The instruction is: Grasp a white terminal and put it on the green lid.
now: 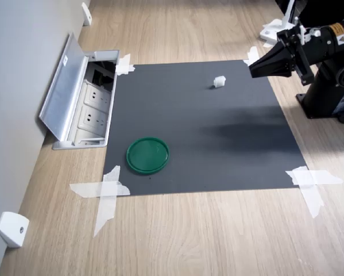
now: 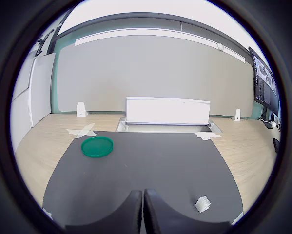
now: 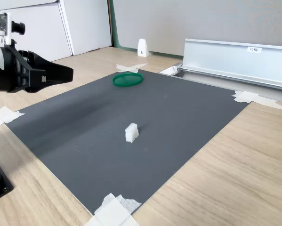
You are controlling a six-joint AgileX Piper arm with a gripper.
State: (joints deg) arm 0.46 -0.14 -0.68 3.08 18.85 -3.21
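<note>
A dark mat (image 1: 206,126) is taped at its corners to the wooden worktop (image 1: 189,241), most likely to keep it flat and give the small pale part a plain background. The white terminal (image 1: 219,81) stands alone on the mat, upright on its base, well apart from the green lid (image 1: 147,154), which lies flat near the mat's opposite edge, beside a strip of tape (image 1: 105,192) (so the carry crosses most of the mat). The gripper (image 1: 258,68) hangs above the mat's edge, held roughly level and pointing across the mat, with the terminal just ahead and off to one side. In the wrist view its jaws are pressed together, holding nothing.
</note>
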